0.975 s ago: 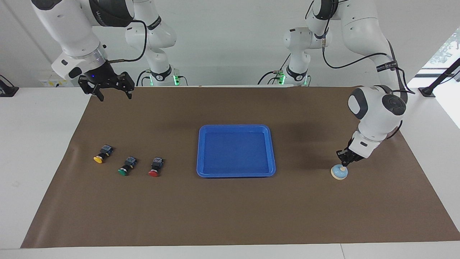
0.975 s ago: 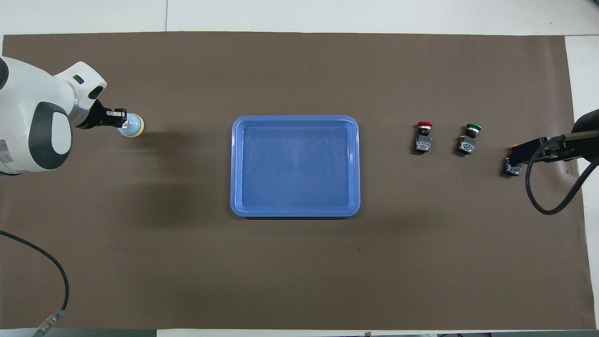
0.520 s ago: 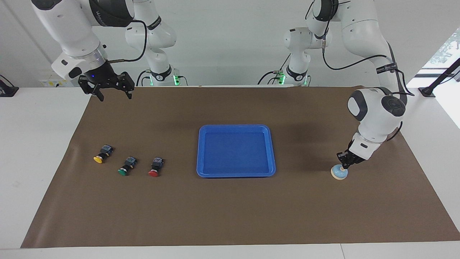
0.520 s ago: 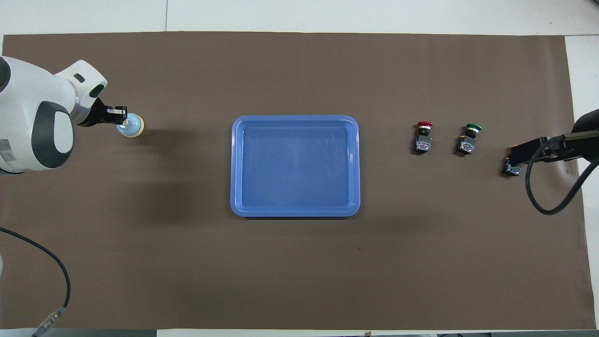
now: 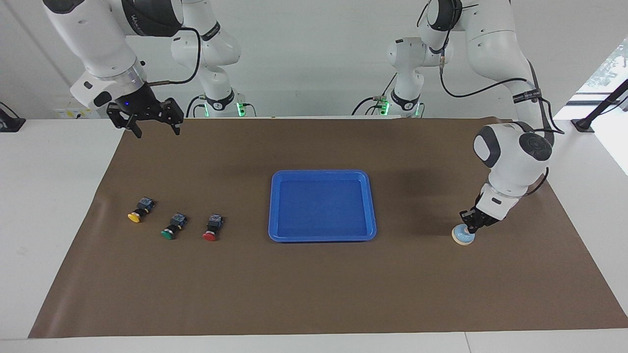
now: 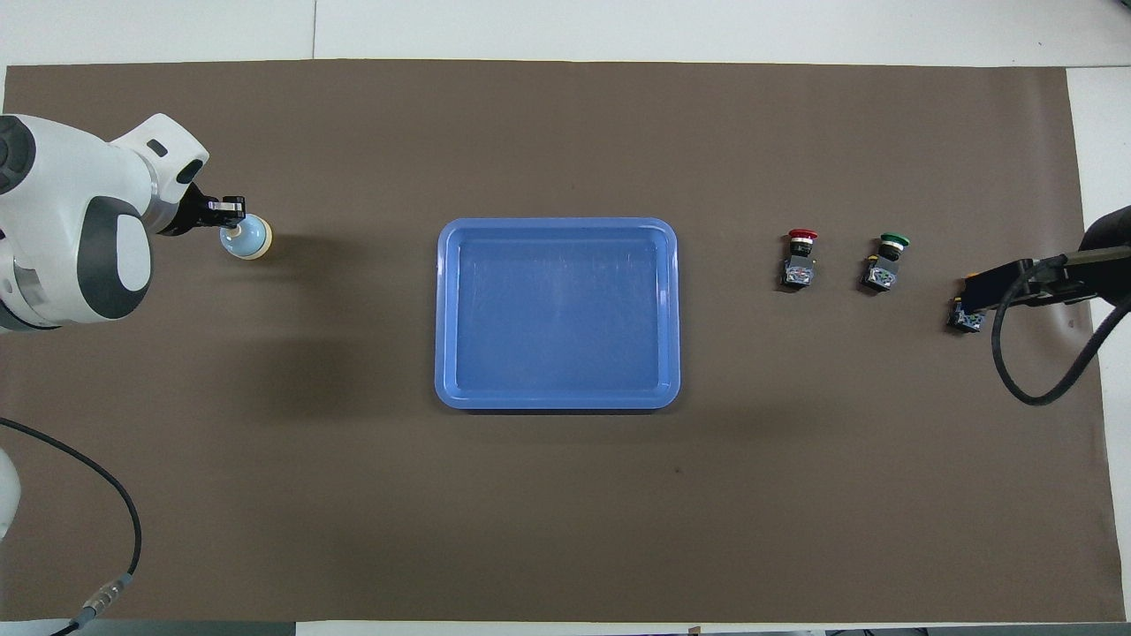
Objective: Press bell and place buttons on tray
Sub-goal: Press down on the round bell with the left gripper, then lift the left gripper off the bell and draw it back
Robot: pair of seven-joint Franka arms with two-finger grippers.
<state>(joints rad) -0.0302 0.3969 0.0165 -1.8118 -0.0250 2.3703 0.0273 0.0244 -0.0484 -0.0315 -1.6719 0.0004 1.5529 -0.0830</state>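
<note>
Low, left gripper point(image 5: 472, 228) jaws clenched atop the bell point(image 5: 463, 236); right gripper point(image 5: 156, 128) hangs raised, jaws released.

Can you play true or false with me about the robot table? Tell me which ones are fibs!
1. The left gripper is down at the bell, fingers shut. True.
2. The red button sits on the tray. False: it lies on the brown mat, beside the tray.
3. The right gripper holds the yellow button. False: it hangs open above the mat, holding nothing.
4. The green button lies between the yellow and the red one. True.
</note>
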